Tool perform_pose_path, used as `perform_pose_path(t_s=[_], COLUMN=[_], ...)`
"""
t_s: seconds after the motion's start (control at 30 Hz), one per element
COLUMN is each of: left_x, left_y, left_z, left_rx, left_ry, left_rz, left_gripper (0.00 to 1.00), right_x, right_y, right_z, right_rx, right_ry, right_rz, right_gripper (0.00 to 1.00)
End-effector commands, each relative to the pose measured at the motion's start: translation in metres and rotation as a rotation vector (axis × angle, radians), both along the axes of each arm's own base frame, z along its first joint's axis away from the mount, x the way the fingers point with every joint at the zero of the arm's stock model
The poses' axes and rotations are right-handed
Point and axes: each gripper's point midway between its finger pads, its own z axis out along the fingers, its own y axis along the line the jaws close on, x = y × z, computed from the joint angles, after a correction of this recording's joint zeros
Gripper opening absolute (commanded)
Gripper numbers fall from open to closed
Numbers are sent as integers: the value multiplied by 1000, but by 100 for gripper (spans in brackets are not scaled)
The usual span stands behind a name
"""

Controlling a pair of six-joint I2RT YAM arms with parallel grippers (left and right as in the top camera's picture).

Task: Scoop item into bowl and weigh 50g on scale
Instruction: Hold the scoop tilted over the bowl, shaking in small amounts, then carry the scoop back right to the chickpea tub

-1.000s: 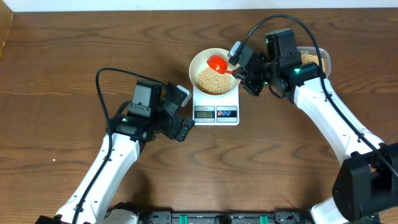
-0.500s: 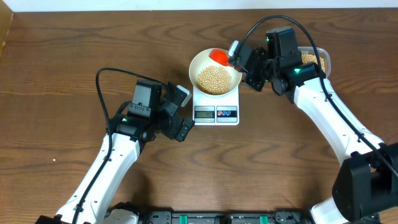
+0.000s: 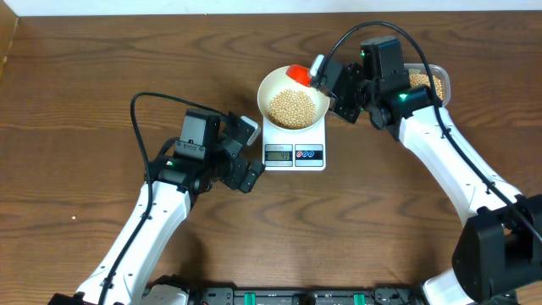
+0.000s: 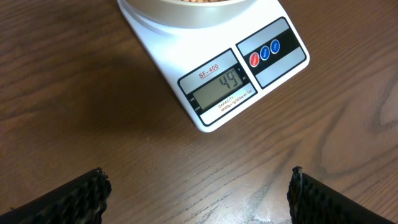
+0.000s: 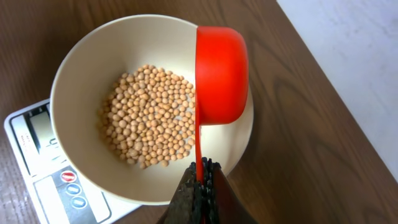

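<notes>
Beans (image 5: 149,118), small, round and hard, lie in a shallow heap in the bowl (image 5: 74,93), which stands on the scale (image 4: 186,56). Each one is light and will likely roll and bounce off any hard surface. They are best moved only in the red scoop (image 5: 221,74), a few at a time and tipped slowly; pinching single beans would be hopeless.

Nearest, the left fingers (image 4: 81,196) stand wide apart with nothing between them, above bare worktop (image 4: 93,124) just short of the scale. Only their dark tips show, cut off by the frame's lower edge. Beyond them the display (image 4: 221,87) reads 49, clear in the left wrist view but much smaller from overhead. The bowl is cropped at the top of that wrist view.

Farther on, the right fingers (image 5: 199,193) are clamped together on the scoop's thin handle. That is the right place to hold it, though such a narrow strip may twist in the grip. The cup hangs over the bowl's far rim with its back toward the wrist camera, so whether it holds any beans cannot be told. Farthest, the tub (image 3: 428,82) of spare beans sits mostly hidden behind the right arm.
</notes>
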Motion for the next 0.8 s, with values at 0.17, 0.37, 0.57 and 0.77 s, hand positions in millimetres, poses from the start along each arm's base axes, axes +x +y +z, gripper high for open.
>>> perform_pose_path(t_s=[0.17, 0.37, 0.57, 0.77], left_x=[-1, -1, -1, -1], left_y=[1, 1, 1, 1], left_z=[-2, -2, -2, -2], left_rx=[0, 0, 0, 0], left_ry=[6, 6, 6, 6], left_rz=[-3, -3, -3, -4], left_gripper=[93, 93, 93, 93], right_x=[8, 15, 20, 19], right_y=[0, -12, -52, -112], right_z=[22, 41, 68, 74], right_rx=[107, 227, 314, 381], right_ry=[13, 45, 52, 119], right_rz=[-110, -225, -373, -580], right_gripper=[1, 1, 1, 1])
